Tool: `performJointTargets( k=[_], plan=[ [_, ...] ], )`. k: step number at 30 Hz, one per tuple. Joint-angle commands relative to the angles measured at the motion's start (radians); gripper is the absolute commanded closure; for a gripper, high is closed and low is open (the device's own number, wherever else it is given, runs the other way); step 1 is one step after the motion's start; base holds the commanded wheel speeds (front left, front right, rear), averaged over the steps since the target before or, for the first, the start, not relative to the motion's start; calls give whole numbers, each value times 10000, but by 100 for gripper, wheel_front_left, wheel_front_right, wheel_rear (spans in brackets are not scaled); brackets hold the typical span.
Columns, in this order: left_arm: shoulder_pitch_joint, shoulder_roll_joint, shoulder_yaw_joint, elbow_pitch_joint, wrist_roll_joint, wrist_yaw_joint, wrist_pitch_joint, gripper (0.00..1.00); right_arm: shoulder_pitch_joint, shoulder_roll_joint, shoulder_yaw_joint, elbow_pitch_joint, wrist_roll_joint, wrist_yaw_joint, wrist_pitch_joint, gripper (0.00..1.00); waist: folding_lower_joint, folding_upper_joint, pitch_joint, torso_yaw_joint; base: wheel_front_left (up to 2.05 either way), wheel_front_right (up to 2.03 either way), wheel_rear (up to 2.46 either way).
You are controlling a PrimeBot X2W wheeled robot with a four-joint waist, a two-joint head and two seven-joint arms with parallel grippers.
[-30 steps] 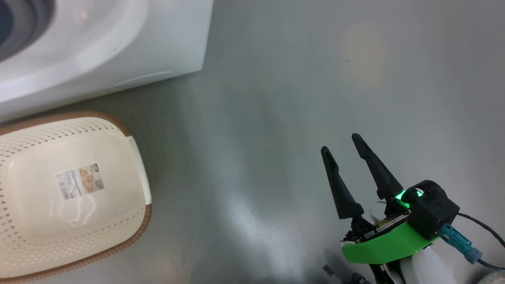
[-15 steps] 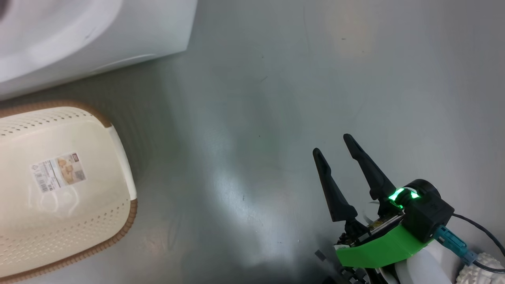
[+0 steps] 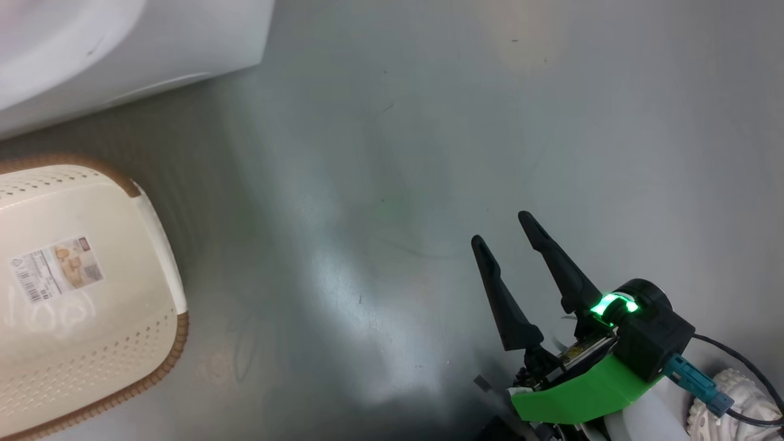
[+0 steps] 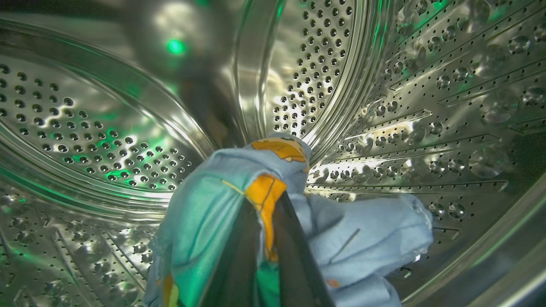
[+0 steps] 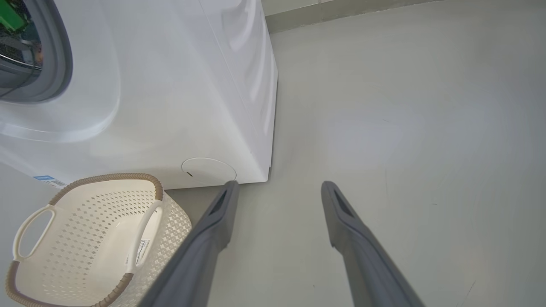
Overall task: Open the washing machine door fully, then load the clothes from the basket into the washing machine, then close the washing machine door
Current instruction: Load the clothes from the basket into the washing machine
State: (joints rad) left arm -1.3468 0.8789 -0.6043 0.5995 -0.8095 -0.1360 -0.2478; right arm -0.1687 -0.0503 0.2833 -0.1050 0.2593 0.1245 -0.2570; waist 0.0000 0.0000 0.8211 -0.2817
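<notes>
My head had turned, sliding the empty basket [image 3: 110, 367] leftward in view. My left gripper [image 4: 266, 195] was clamped on the blue clothes [image 4: 204, 213] inside the drum [image 4: 106, 128], release due; my right gripper [image 3: 501, 228] stood apart.

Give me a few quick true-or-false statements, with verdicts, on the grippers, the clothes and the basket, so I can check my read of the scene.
1. The left gripper is shut on the clothes inside the drum. True.
2. The basket holds clothes. False: it looks empty.
3. The right gripper is open and holds nothing, over the floor. True.
4. The basket stands on top of the washing machine. False: it stands on the floor by the machine's front.
</notes>
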Motion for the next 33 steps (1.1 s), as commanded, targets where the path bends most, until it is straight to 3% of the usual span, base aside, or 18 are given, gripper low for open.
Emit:
performJointTargets(
  k=[1, 5, 11, 17, 32, 33],
  plan=[
    [-322, 710, 184, -102, -70, 54, -10, 100, 251, 1, 317, -255, 204, 62, -48, 0, 0, 0, 76, -104, 0, 0, 0],
    [-847, 903, 194, -539, 145, 54, -117, 100, 312, 1, 386, -290, 295, 62, -48, 0, 0, 0, 145, -202, 0, 0, 0],
    [-961, 775, 1653, -2309, 1035, 54, -135, 100, 229, 1, 435, -313, 358, 62, -48, 0, 0, 0, 293, -220, 0, 0, 0],
    [-109, 637, 2013, -2373, 1155, 54, -137, 100, 163, 1, 466, -258, 357, 62, -48, 0, 0, 0, 217, -189, 0, 0, 0],
    [-121, 712, 22, -929, -729, 54, 608, 100, 200, 1, 431, -102, 338, 62, -48, 0, 0, 0, -43, -118, 0, 0, 0],
    [-148, 714, -74, -874, -801, 54, 608, 87, 194, 1, 425, -94, 340, 62, -48, 0, 0, 0, -66, -109, 0, 0, 0]
  ],
)
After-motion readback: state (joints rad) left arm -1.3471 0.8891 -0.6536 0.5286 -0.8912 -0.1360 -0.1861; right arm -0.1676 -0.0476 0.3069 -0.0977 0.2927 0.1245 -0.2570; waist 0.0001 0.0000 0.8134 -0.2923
